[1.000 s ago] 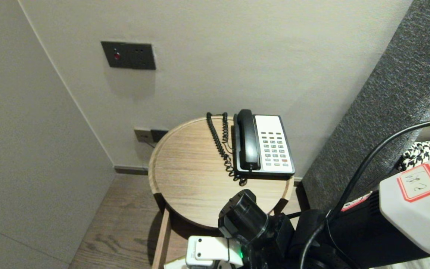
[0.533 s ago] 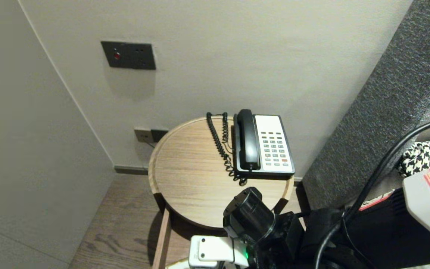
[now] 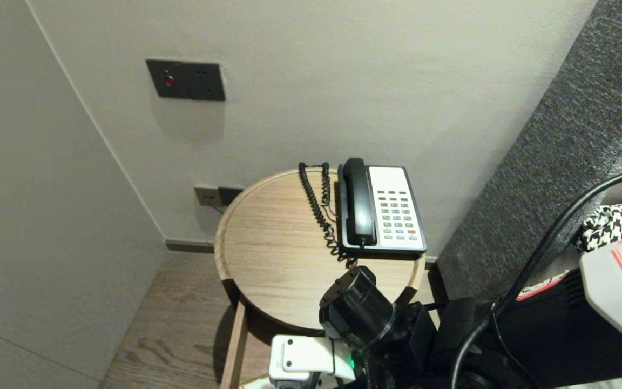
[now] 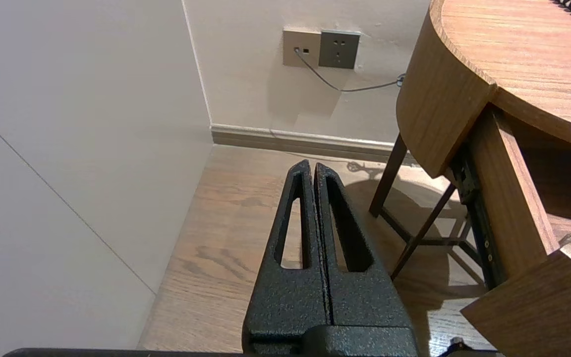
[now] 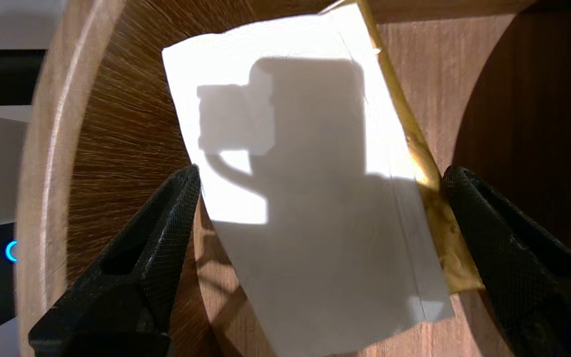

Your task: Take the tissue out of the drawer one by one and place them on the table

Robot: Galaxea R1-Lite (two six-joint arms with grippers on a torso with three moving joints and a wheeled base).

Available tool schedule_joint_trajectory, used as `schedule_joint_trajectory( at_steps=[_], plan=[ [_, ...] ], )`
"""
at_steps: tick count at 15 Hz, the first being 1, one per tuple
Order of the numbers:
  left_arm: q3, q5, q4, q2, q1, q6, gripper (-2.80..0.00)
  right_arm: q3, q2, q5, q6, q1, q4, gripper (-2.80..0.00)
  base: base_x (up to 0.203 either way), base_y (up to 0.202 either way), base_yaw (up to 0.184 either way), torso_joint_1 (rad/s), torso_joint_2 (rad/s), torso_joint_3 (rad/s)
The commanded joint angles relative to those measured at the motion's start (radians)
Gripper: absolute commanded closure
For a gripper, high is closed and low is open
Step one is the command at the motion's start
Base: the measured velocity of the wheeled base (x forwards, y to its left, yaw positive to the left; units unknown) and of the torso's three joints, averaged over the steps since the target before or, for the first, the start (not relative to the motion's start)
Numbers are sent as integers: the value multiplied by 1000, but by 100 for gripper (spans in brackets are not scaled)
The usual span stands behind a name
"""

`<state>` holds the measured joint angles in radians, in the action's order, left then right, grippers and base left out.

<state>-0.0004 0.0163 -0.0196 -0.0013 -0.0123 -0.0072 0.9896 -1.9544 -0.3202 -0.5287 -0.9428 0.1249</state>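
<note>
My right gripper point(image 5: 321, 171) is open and hangs over a white paper packet point(image 5: 305, 148) with a gold edge point(image 5: 439, 218). The packet lies flat on a wooden surface point(image 5: 117, 124), with one finger on each side and neither touching it. In the head view only the right wrist point(image 3: 357, 308) shows, low in front of the round wooden table point(image 3: 273, 254). My left gripper point(image 4: 313, 166) is shut on nothing and parked, pointing at the wood floor point(image 4: 226, 238) beside the table.
A black and white desk phone point(image 3: 394, 210) with its handset point(image 3: 358, 202) on the cradle and a coiled cord point(image 3: 319, 210) sits at the table's back right. Wall sockets point(image 4: 321, 48) lie behind, and a grey upholstered panel point(image 3: 559, 162) stands to the right.
My right arm has shifted a little: its white cover slid to the right and the wrist edged toward the table's near rim. The phone and left arm have not moved.
</note>
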Motion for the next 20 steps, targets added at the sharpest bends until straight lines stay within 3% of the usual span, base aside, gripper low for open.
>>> schedule_joint_trajectory(
  at_steps=[1, 19, 20],
  plan=[
    [0, 1, 0, 0, 0, 0, 0, -4, -20, -2, -4, -1, 1, -280, 0, 0, 0, 0, 0, 0],
    [0, 1, 0, 0, 0, 0, 0, -38, -52, -2, -4, 1, 4, -280, 0, 0, 0, 0, 0, 0],
    [0, 1, 0, 0, -1, 0, 0, -37, -52, -2, -4, 1, 6, -259, 0, 0, 0, 0, 0, 0]
  ],
)
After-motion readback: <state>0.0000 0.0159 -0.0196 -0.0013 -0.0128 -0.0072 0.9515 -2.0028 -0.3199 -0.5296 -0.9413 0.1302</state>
